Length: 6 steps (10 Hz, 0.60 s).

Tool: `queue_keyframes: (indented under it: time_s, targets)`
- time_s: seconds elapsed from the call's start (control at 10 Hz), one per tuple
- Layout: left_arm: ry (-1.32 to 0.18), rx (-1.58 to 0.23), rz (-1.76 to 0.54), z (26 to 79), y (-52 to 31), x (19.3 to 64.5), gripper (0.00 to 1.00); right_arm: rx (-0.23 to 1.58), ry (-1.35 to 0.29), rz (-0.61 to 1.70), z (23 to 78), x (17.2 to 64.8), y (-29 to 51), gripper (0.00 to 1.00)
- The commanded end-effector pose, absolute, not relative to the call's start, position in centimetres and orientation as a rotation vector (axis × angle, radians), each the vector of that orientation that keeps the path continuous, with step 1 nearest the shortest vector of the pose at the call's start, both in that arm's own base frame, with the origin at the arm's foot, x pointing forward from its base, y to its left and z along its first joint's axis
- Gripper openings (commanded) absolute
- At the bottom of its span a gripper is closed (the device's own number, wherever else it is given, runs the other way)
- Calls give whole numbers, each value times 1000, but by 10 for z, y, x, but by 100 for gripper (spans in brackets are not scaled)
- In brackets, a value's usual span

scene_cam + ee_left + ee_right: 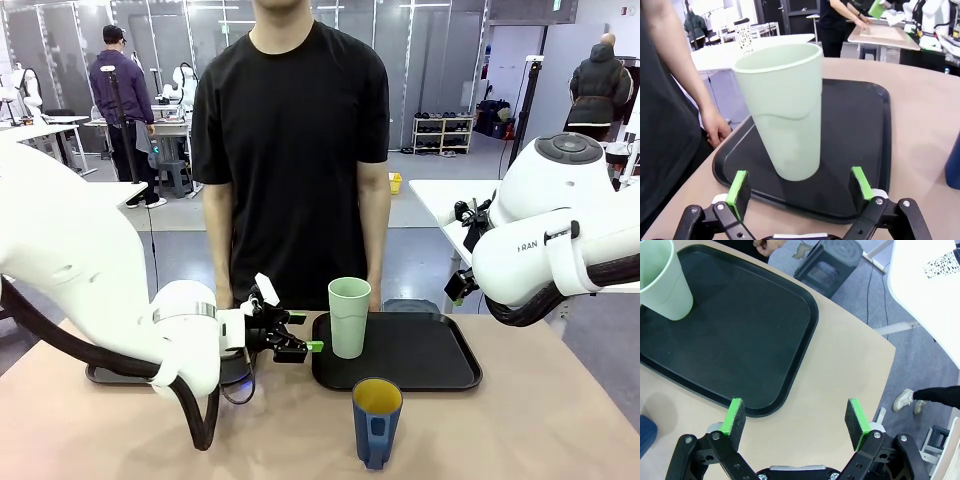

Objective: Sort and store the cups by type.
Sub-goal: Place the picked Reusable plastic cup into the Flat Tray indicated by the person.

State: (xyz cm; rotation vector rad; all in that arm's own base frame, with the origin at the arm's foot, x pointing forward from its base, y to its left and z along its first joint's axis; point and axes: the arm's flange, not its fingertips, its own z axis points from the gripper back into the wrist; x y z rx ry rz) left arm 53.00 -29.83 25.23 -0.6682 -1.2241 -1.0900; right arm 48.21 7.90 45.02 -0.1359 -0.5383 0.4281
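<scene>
On tray (865,115), mint tumbler (785,110) upright just ahead of spread left gripper (799,175).

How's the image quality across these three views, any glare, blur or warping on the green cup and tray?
Front view: even room light, sharp, a soft sheen on the tray, no harsh shadows. Left wrist view: the wide-angle lens makes the cup flare and lean, with pale reflections on the tray around it. Right wrist view: sharp, the tray's edges bow slightly, only a faint sheen.
</scene>
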Motion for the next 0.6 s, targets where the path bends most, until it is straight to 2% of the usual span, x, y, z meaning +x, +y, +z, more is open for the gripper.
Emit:
queue_keyframes:
  time_s: [0.0, 0.5]
  targets:
    - [-1234, -666, -1083, 250, -303, 536, 100, -137, -539, 430, 451, 482, 78, 100]
    - [-1234, -666, -1083, 250, -303, 536, 100, -137, -539, 430, 451, 482, 78, 100]
